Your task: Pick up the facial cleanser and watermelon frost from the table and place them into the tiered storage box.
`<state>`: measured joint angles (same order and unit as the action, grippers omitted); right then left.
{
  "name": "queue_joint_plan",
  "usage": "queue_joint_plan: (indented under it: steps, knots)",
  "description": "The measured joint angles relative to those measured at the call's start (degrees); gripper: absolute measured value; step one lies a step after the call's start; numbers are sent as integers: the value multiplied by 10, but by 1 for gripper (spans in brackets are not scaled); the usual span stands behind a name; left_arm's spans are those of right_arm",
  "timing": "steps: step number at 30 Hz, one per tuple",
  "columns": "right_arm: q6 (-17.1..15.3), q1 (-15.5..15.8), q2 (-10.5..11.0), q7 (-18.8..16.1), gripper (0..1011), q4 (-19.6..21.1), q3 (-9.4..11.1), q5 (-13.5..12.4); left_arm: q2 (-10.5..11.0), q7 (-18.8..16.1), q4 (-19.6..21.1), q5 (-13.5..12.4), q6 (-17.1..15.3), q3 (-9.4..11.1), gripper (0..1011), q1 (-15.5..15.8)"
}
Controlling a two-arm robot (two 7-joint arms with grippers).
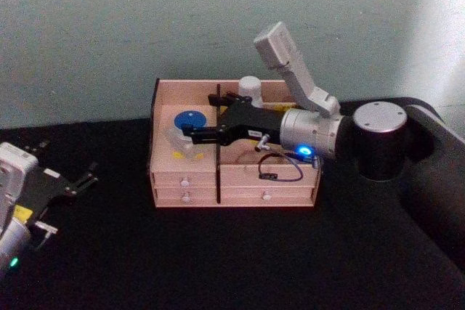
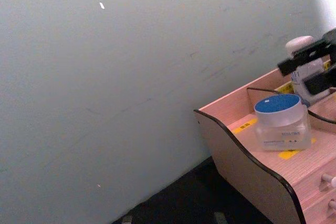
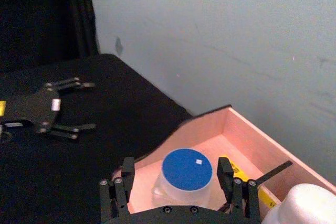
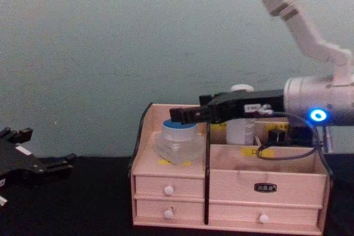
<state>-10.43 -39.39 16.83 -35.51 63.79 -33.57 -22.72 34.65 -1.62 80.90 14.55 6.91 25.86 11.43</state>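
Observation:
The tiered storage box (image 1: 190, 89) stands at the back of the black table. A clear jar with a blue lid (image 1: 179, 140) rests in its left compartment. A white bottle with a white cap (image 1: 251, 86) stands in the back right compartment. I cannot tell which of these is the facial cleanser and which the watermelon frost. My right gripper (image 3: 176, 176) reaches over the box and hangs open just above the jar (image 3: 186, 169), one finger on each side of the lid (image 4: 178, 128). The left gripper (image 1: 69, 156) lies open at the table's left.
The box (image 4: 265, 175) has dark-edged side panels and small white-knobbed drawers across its front. A pale wall stands right behind it. Dark tabletop (image 1: 240, 259) stretches in front of the box and between it and the left arm.

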Motion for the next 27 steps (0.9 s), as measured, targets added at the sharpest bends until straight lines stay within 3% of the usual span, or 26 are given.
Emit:
queue_joint_plan:
  steps: [2, 5, 8, 18, 22, 27]
  knots:
    - [0, 5, 5, -1, 1003, 10, 1, -2, 0, 0, 0, 0, 0, 0, 1001, 0]
    - [1, 33, 33, -8, 1003, 59, 7, -14, 0, 0, 0, 0, 0, 0, 1001, 0]
    - [2, 49, 49, -13, 1002, 82, 10, -22, 0, 0, 0, 0, 0, 0, 1001, 0]
    - [2, 132, 144, -30, 1003, 183, 34, -66, 0, 0, 0, 0, 0, 0, 1001, 0]
    - [-4, 163, 180, -10, 1003, 213, 52, -77, 0, 0, 0, 0, 0, 0, 1001, 0]
    - [-12, 211, 218, 52, 1003, 247, 89, -80, 0, 0, 0, 0, 0, 0, 1001, 0]
